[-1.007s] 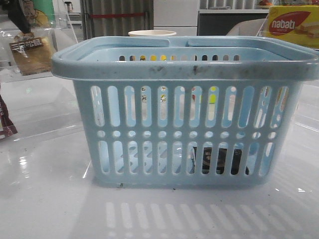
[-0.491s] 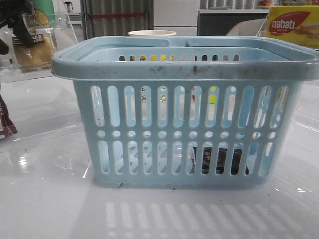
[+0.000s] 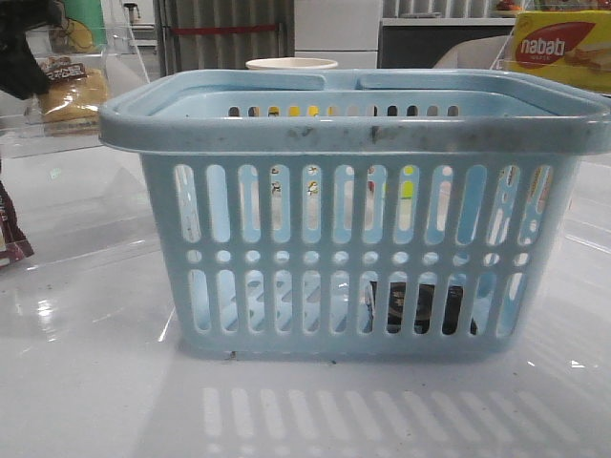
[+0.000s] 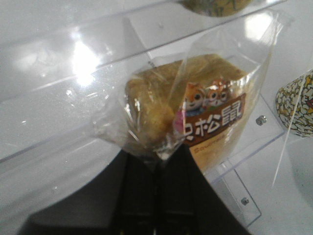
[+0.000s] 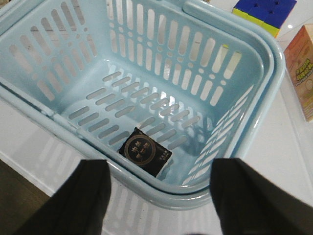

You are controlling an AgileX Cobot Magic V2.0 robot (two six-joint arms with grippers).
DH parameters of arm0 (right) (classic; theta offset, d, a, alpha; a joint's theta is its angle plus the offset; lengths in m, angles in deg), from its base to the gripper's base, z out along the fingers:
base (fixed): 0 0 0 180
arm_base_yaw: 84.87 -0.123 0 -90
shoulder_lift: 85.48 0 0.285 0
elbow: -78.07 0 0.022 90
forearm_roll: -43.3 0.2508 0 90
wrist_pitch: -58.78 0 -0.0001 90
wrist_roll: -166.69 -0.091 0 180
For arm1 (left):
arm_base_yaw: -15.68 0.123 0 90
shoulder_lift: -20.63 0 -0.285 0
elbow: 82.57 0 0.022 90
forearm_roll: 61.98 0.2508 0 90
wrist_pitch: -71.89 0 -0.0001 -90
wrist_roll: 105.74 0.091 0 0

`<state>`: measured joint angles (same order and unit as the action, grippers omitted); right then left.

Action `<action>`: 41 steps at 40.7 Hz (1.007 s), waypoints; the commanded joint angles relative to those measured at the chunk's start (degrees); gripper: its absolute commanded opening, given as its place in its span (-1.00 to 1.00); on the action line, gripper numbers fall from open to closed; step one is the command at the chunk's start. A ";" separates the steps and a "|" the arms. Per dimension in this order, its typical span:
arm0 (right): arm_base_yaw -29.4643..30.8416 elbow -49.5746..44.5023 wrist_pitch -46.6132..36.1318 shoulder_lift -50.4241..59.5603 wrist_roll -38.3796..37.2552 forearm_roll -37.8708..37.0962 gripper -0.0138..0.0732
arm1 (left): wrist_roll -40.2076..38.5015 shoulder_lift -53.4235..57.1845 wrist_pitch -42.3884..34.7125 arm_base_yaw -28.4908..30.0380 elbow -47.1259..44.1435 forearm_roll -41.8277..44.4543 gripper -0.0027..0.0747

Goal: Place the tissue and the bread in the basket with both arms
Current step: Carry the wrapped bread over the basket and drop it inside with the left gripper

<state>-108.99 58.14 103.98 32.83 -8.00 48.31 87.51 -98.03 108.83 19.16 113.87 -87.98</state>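
Gripping bread for basket; tissue already inside.

Front: basket [image 3: 353, 215] mid-bench; bread [image 3: 72, 93] held high over the far left edge by the left gripper [image 3: 21, 65]. Left wrist: fingers pressed together, pinching the packet's corner; clear the rim before release. Right wrist: right gripper [image 5: 159, 196] spread, empty, above the tissue [image 5: 145, 151] on the basket floor.

Front cam sat low, close on the basket [image 3: 358, 215] wall, facing forward. Right wrist cam looked steeply down into that same basket [image 5: 146, 93]; both caught the tissue [image 3: 420, 307] inside. Left wrist cam was tight on the bread [image 4: 195, 117], also far-left in front view.
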 commanded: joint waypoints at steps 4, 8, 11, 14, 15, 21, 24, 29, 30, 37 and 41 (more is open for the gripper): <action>0.05 1.43 -3.75 0.85 0.60 -0.44 0.56 | 0.10 5.53 -1.38 -0.34 2.06 -1.86 -0.69; 0.05 1.43 -3.75 0.85 0.60 -0.44 0.56 | 0.10 8.14 -0.24 -0.39 2.06 -2.30 -0.69; 0.05 1.43 -3.75 0.85 0.60 -0.44 0.56 | 0.42 10.33 0.62 -0.68 2.06 -2.30 -0.69; 0.05 1.43 -3.75 0.85 0.60 -0.44 0.56 | 2.18 13.02 1.76 -1.32 2.06 -2.30 -0.69; 0.05 1.43 -3.75 0.85 0.60 -0.44 0.56 | 2.73 13.78 2.08 -1.80 2.06 -2.30 -0.69; 0.05 1.43 -3.75 0.85 0.60 -0.44 0.56 | 6.22 18.92 4.23 -5.75 2.06 -2.30 -0.69; 0.05 1.43 -3.75 0.85 0.60 -0.44 0.56 | 8.74 21.37 6.21 -8.59 2.06 -2.30 -0.69; 0.05 1.43 -3.75 0.85 0.60 -0.44 0.56 | 10.91 24.23 8.41 -14.36 2.06 -2.30 -0.69; 0.05 1.43 -3.75 0.85 0.60 -0.44 0.56 | 10.91 24.43 8.86 -15.79 2.06 -2.30 -0.69; 0.05 1.43 -3.75 0.85 0.60 -0.44 0.56 | 13.66 25.05 10.97 -24.33 1.75 -2.04 -0.69; 0.05 1.43 -3.75 0.85 0.60 -0.44 0.56 | 14.77 24.62 10.45 -28.03 0.81 -1.96 -0.69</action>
<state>-108.99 58.14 103.98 32.83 -7.89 48.31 101.20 -75.47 122.56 -6.08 113.57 -88.11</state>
